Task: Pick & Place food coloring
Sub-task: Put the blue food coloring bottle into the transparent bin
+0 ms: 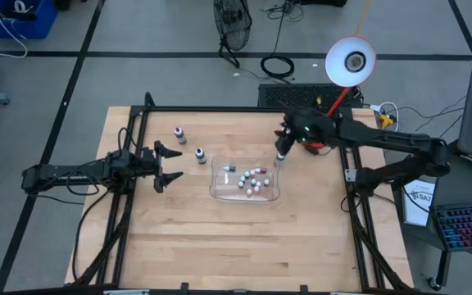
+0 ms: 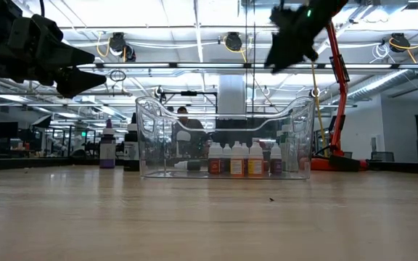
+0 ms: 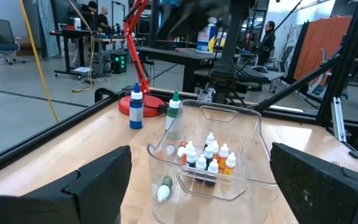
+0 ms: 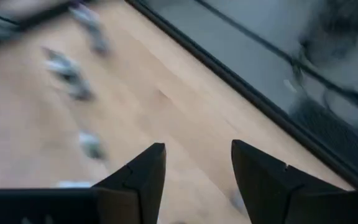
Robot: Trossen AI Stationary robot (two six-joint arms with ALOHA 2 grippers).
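Several food coloring bottles point(image 1: 251, 180) stand inside a clear plastic tray point(image 1: 220, 190) at mid-table, and two bottles lie on their sides point(image 3: 165, 188) in it. Two more bottles point(image 1: 179, 133) point(image 1: 200, 154) stand upright on the wood to the tray's left; the left wrist view shows two others toward the lamp, with a blue cap point(image 3: 135, 109) and a green cap point(image 3: 173, 112). My right gripper point(image 1: 280, 157) hangs raised over the tray's far right corner, slanting down, open, with nothing between its fingers point(image 4: 194, 180). My left gripper point(image 1: 169, 164) waits open and level, left of the tray.
A red lamp arm point(image 1: 341, 94) with a white head point(image 1: 350, 60) stands at the table's far right corner. Black frame rails point(image 1: 129, 139) run along the table's left, right and far edges. Bare wood point(image 1: 236, 246) lies between the tray and the near edge.
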